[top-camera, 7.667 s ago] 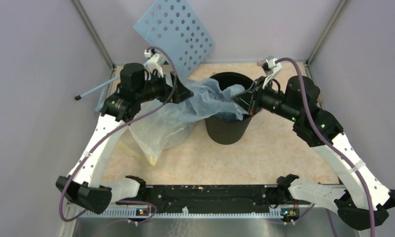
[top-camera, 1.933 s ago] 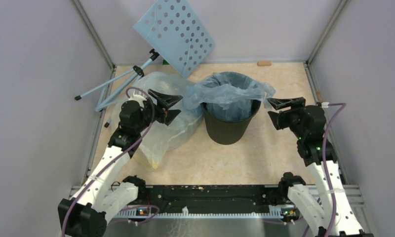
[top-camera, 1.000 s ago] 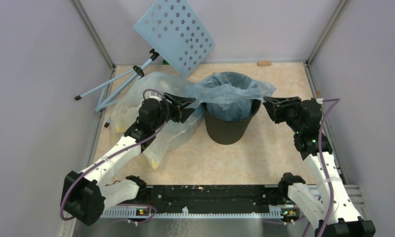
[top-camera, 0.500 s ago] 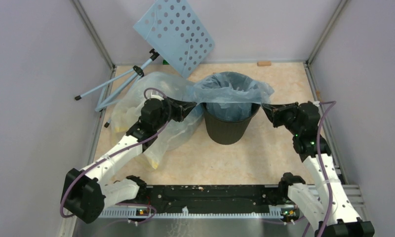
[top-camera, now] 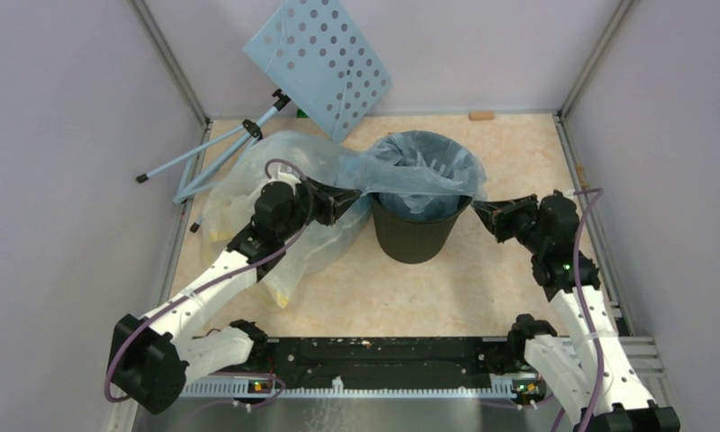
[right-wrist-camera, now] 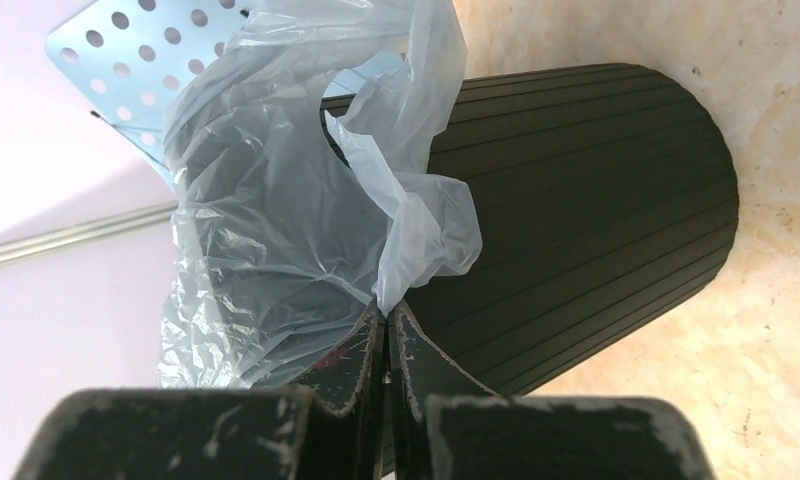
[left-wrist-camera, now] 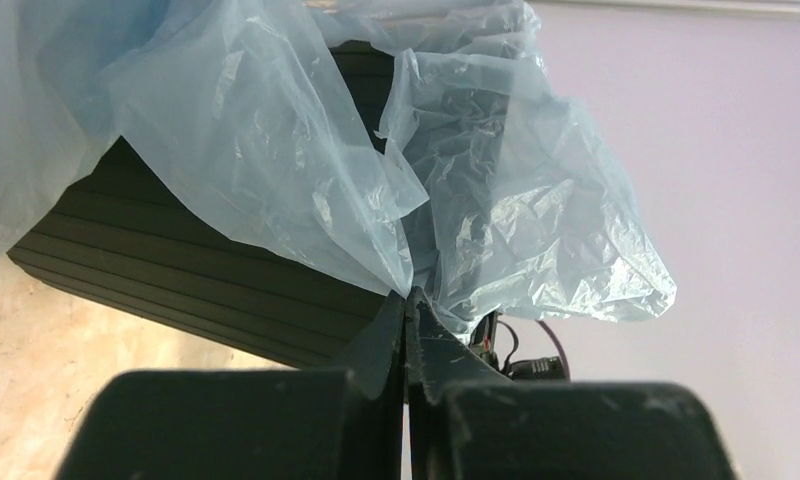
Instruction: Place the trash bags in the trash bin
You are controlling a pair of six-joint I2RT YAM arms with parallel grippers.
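Left wrist: jaws pinch trash bag (left-wrist-camera: 276,150) | top external: it drapes trash bin (top-camera: 417,236)

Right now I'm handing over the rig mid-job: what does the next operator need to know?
Left tool: shut on the trash bag edge, on the left of the trash bin.
Right tool: shut on the bag's opposite edge, right of the bin.
Done: bag hangs inside the upright bin, film spilling over the rim.
Left: likely pull the edges down around the rim, then release.
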